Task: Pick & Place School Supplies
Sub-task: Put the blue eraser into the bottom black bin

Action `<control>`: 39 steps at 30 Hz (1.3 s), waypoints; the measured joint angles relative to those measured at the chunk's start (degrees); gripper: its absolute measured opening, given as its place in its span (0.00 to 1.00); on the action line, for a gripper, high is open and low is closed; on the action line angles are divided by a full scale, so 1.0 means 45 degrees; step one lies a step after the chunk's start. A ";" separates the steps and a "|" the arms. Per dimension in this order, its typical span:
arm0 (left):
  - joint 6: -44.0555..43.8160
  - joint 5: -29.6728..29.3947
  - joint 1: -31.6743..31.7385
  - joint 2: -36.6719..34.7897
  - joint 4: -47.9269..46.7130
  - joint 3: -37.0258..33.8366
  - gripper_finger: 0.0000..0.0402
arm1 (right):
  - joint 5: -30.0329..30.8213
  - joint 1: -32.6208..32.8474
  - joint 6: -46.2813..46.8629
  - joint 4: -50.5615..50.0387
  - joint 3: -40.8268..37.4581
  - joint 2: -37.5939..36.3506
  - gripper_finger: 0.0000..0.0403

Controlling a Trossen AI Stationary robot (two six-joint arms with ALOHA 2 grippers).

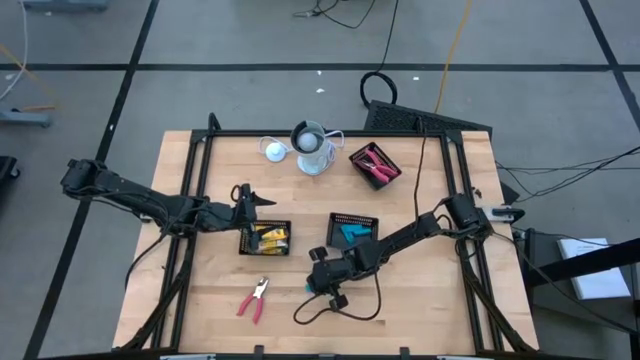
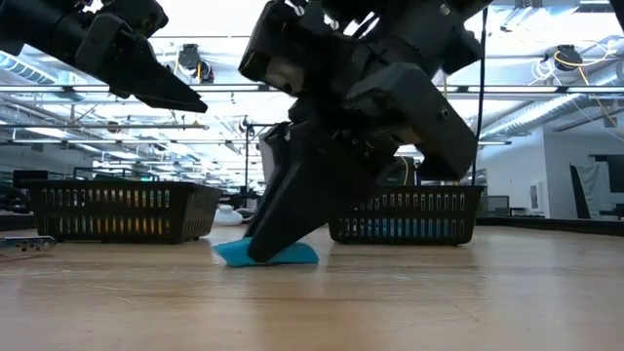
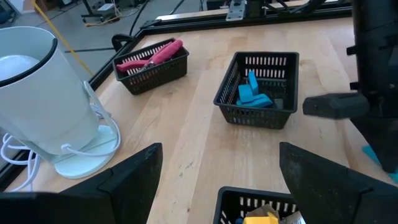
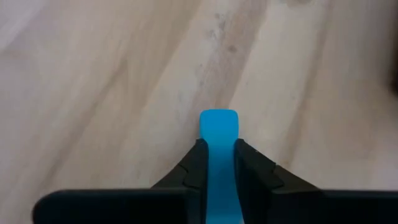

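Observation:
A light-blue oblong piece lies on the wooden table near the front middle, and my right gripper is shut on it. The low view shows the piece flat on the table under the slanting fingers. My left gripper hovers open above the black mesh tray of yellow-and-black pieces, touching nothing. A red-handled plier tool lies loose on the table near the front edge. More blue pieces lie in a second tray, and red tools in a third. My right gripper pinches the blue piece by its two long sides between its two fingers. The fingers slant down from the table's right and lie along the piece, whose free end sticks out past the fingertips. The piece rests on the table.
A pale cup and a white disc stand at the far middle. A black cable loops on the table just in front of my right gripper. The table's black frame rails run along the left and right sides.

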 joint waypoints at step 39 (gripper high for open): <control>-0.0031 0.0257 -0.0188 0.0004 -0.0028 0.0005 0.81 | 0.4150 -0.1555 0.1668 -0.8027 -0.1067 -0.3741 0.10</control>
